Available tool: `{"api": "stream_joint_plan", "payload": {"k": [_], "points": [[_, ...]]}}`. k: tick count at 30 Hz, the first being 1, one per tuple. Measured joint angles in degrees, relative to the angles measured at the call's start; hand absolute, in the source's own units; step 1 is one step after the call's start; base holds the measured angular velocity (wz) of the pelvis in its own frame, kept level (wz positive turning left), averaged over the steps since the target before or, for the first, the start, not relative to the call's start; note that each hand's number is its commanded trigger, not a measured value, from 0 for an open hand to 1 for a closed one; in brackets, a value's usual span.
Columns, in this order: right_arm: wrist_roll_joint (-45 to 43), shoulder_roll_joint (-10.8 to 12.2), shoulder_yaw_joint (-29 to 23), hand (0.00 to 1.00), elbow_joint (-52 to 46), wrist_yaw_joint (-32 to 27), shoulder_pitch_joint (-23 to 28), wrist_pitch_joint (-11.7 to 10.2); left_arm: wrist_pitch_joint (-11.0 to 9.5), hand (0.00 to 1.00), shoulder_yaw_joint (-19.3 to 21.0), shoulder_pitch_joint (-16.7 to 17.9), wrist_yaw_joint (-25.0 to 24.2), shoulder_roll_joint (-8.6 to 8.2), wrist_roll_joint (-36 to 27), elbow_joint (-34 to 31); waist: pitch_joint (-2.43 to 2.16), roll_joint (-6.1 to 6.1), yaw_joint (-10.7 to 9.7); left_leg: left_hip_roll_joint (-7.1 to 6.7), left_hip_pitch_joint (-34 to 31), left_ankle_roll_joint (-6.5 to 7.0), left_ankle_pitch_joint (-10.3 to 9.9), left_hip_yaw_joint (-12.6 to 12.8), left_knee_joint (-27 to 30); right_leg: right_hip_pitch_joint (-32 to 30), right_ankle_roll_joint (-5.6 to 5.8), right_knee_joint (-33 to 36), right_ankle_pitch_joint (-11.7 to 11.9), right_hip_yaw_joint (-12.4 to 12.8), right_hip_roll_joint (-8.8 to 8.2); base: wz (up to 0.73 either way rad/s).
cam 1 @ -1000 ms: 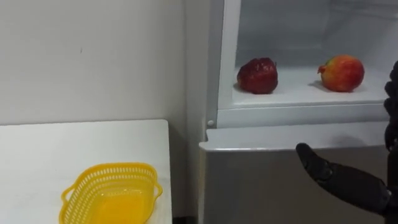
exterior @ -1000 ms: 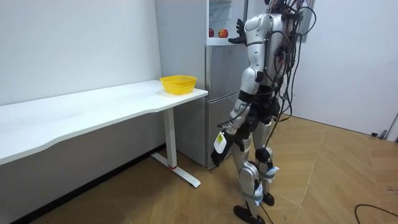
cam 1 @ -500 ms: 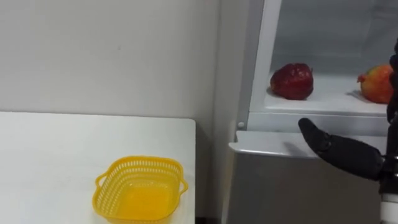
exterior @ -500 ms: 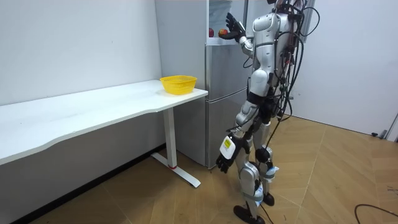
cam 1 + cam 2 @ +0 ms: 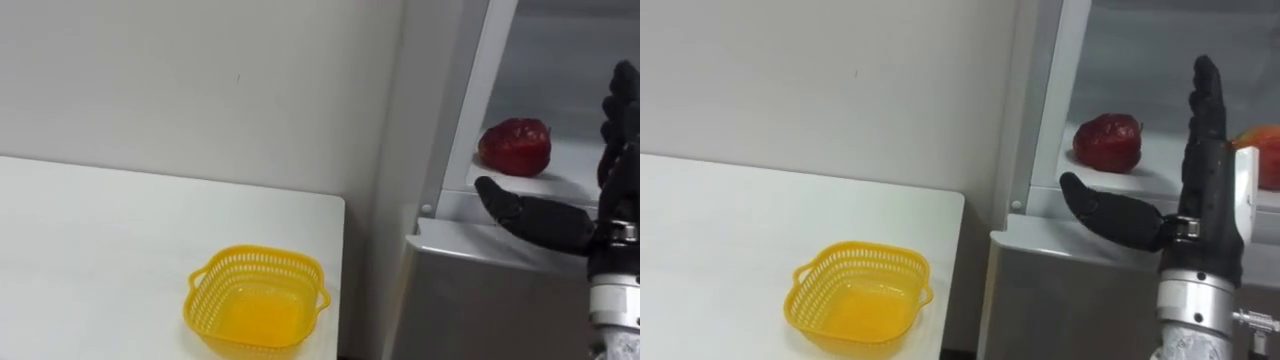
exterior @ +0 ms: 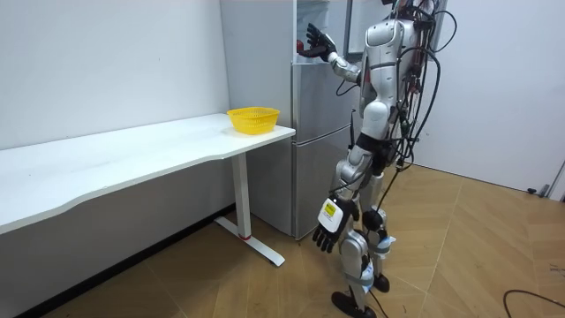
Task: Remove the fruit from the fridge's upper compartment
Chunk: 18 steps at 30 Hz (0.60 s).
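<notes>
Black and straight, the fingers of the robot's right hand (image 5: 1202, 195) point upward in front of the open upper part of the fridge (image 6: 313, 132), with the thumb stretched out sideways toward the robot's left. The hand is wide open and holds nothing. The arm is lifted to about shoulder height, and the robot stands upright right at the fridge, facing it. Its left hand (image 6: 328, 231) hangs down by the thigh with the fingers loose and empty. A dark red fruit (image 5: 1107, 143) sits on the white shelf (image 5: 1120, 176) inside the upper compartment, beyond the thumb and apart from it, untouched. A second fruit (image 5: 1266, 155), red and yellowish, lies further to the right on the same shelf; the raised hand covers much of it and the picture's edge cuts it off, so I cannot tell what kind it is. To the left of the fridge, a yellow plastic basket (image 5: 857, 300) stands near the corner of a white table (image 5: 720, 230).
</notes>
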Motion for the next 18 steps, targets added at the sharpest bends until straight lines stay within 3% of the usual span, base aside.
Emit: {"api": "stream_joint_plan", "payload": {"k": [9,18], "points": [[-2.3,0.0,-0.5,0.00,3.4,0.7,-1.7,0.7,1.1,0.00,0.3,0.9,-1.5,-0.71,2.3,0.0,-0.18,0.30,0.4,-0.08,0.1,0.00,0.0,-0.5,0.3,0.5,0.02,0.1,0.0,-0.8,-0.19,0.01],[-2.1,-1.9,-1.1,0.00,9.3,2.0,-4.7,0.8,1.3,0.00,0.1,0.6,-3.7,-1.05,2.5,0.0,-0.40,-1.19,0.6,-0.20,0.0,-0.11,0.7,-0.9,0.4,-0.2,-0.12,0.0,0.1,-1.1,-0.35,0.00]]}}
